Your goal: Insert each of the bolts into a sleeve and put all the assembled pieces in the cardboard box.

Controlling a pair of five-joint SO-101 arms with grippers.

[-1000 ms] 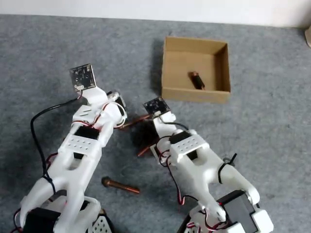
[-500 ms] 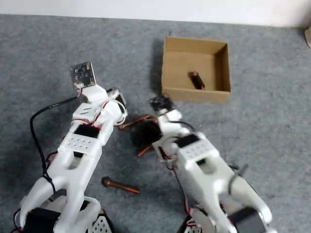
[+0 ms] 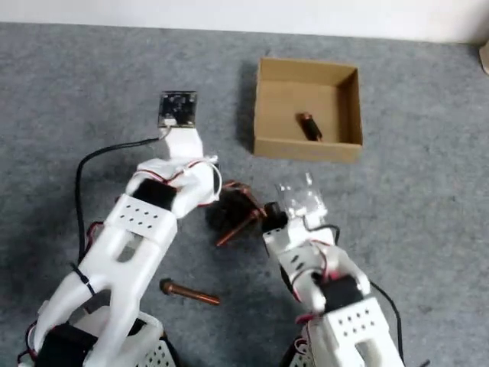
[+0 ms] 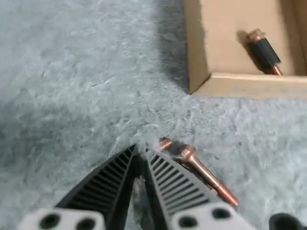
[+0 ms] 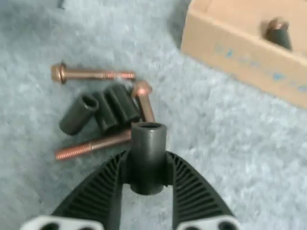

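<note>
My right gripper (image 5: 146,155) is shut on a black sleeve (image 5: 147,141), held upright above the carpet. Just past it lie three more black sleeves (image 5: 103,112) among three copper bolts (image 5: 91,74) (image 5: 143,98) (image 5: 91,146). My left gripper (image 4: 142,152) is shut with its tips above the carpet, near a bolt head (image 4: 165,143) and a longer bolt (image 4: 208,176); nothing shows between its fingers. The cardboard box (image 3: 306,149) stands behind the pile and holds one assembled piece (image 3: 309,126). In the high view the pile (image 3: 229,215) sits between the two arms.
One more bolt (image 3: 189,292) lies alone on the grey carpet near the arms' bases. Open carpet stretches left of the box and to the far right. A black cable (image 3: 80,191) loops beside the left arm.
The left arm has swung right, toward the pile and the box. The right arm has drawn back and turned, its wrist now right of the pile.
</note>
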